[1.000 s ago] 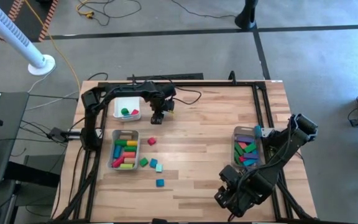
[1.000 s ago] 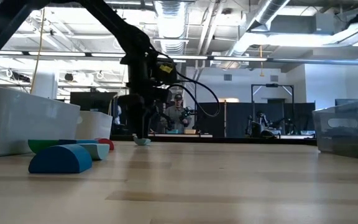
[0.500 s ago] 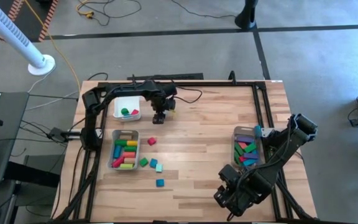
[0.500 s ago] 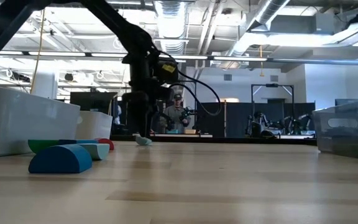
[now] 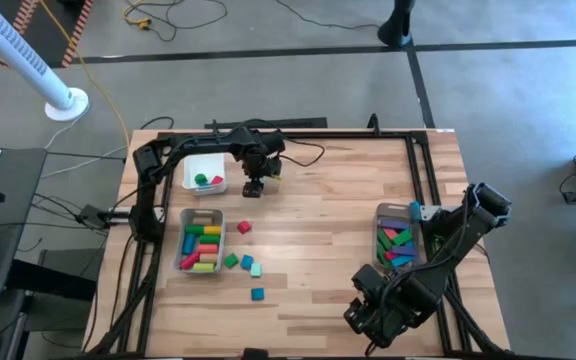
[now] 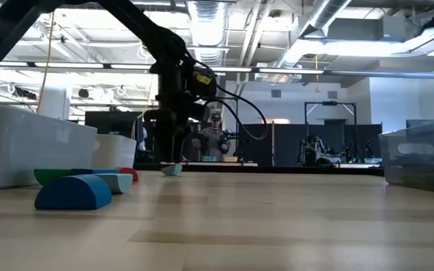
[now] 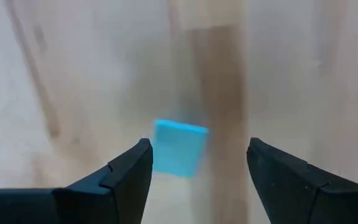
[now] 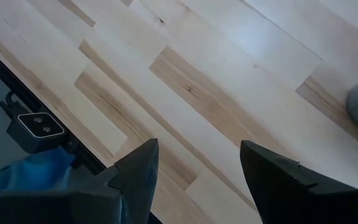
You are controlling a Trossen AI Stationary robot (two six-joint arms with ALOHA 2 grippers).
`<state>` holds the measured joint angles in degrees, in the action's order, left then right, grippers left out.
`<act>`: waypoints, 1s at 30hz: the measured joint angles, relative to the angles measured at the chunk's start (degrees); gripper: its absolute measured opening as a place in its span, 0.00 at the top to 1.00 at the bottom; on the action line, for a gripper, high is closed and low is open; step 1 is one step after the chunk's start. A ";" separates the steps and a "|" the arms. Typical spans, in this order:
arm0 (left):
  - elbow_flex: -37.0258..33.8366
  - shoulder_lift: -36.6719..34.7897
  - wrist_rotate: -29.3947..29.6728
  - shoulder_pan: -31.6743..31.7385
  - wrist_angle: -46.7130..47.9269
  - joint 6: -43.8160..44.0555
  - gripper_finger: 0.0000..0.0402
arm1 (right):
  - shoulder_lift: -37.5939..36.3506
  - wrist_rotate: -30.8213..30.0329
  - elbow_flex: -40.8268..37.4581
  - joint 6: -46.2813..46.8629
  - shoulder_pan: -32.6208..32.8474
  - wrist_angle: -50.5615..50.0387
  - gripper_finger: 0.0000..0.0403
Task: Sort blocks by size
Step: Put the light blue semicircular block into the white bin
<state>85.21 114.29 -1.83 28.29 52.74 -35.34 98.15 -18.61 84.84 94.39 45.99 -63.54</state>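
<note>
Since a second ago the left gripper (image 5: 255, 187) has risen a little and spread its two dark fingers (image 7: 129, 171), letting go of the small light-blue block (image 7: 179, 147), which now lies free on the light wooden table (image 5: 328, 210) between the fingertips, touching neither. Seen from the left wrist, the block's top face is a near-square turned slightly askew to the wood grain, so no clear long axis shows. From above, this gripper sits at the upper middle of the table, just right of the small white tray (image 5: 205, 160) holding a green and a red piece; the block itself is hidden under it there. In the low view the block (image 6: 171, 170) rests on the table below the dark arm.

Lower left in the high view, a clear plastic bin (image 5: 201, 260) holds red, green and yellow bars, with loose pink, green, teal and blue blocks (image 5: 244, 228) beside it. A second clear bin (image 5: 379, 238) of blocks sits at the right. The right gripper (image 8: 194, 165) waits spread and empty near the table's lower right edge.
</note>
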 joint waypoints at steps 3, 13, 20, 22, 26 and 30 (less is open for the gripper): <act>0.02 0.87 0.84 0.57 -0.41 0.50 0.38 | 0.00 0.00 0.00 0.11 0.13 0.13 0.37; 0.30 4.73 0.93 -0.90 0.21 1.60 0.39 | 0.12 0.00 0.00 0.27 0.45 1.19 0.37; 0.24 4.80 1.28 -2.19 -0.58 -0.04 0.54 | 0.15 -0.03 0.00 0.24 0.50 0.97 0.37; 0.23 4.80 1.23 -2.34 -0.69 -0.01 0.60 | 0.15 -0.13 0.00 0.24 0.46 0.97 0.37; 0.21 4.69 0.82 -2.38 -0.67 0.80 0.69 | 0.15 -0.84 0.00 0.22 0.46 0.97 0.37; 0.32 4.07 0.67 -2.38 0.07 2.09 0.69 | 0.15 -0.90 0.00 0.08 0.48 0.72 0.37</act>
<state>85.53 118.36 -1.16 25.91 52.82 -33.25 98.30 -19.51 84.84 94.47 46.48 -62.82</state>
